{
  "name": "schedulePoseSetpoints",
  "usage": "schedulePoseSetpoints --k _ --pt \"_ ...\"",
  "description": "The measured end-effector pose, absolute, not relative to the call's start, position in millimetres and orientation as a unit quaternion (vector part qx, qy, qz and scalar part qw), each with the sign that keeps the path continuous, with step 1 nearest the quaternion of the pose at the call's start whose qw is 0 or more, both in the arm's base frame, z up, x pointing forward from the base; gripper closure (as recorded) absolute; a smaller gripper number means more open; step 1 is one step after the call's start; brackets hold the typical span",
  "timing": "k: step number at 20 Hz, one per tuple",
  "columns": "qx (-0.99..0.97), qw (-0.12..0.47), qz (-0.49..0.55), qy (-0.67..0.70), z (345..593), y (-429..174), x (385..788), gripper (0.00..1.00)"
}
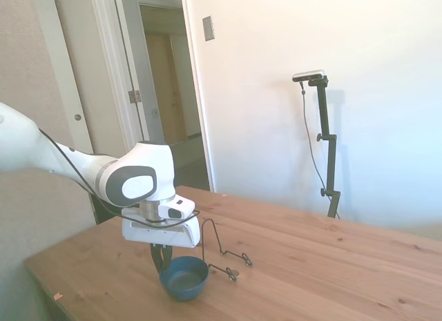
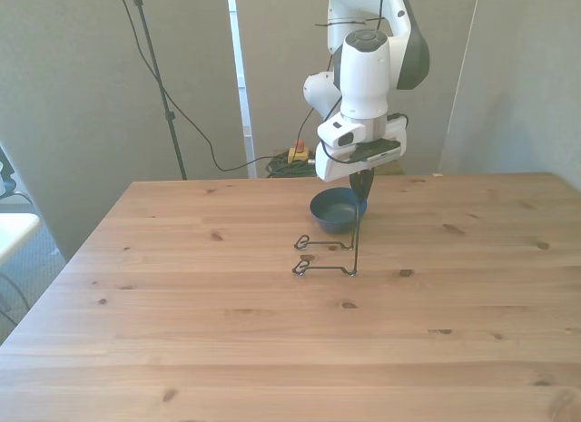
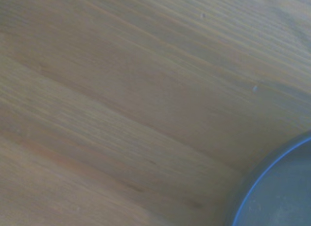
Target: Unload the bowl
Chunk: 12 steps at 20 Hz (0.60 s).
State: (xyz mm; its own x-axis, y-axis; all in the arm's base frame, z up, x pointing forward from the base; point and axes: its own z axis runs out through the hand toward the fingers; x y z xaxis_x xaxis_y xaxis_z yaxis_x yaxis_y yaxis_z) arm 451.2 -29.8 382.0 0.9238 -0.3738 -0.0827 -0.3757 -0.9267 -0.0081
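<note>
The small dark-blue bowl (image 1: 185, 278) stands upright on the wooden table (image 1: 331, 266), right beside the thin black wire rack (image 1: 222, 253) and outside it. My gripper (image 1: 161, 260) points straight down at the bowl's rim on the side away from the rack, its dark fingers close together on that rim. In the front view the bowl (image 2: 333, 211) lies behind the rack (image 2: 331, 255), with the gripper (image 2: 361, 190) on the rim at the front view's right. The wrist view shows only an arc of the bowl's rim (image 3: 272, 187) over bare wood.
The wire rack's upright loop (image 1: 210, 235) rises close to the gripper's housing. An open doorway (image 1: 169, 79) lies beyond the table. The table edge (image 1: 62, 293) is near the bowl in the side view.
</note>
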Motion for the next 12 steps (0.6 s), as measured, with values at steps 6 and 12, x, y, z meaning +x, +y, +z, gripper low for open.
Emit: schedulePoseSetpoints --k 6,12 --pt "-0.981 0.011 0.044 0.189 377.6 -25.6 452.6 0.00" --pt "-0.981 0.012 0.034 0.193 379.2 -24.7 455.0 0.00"
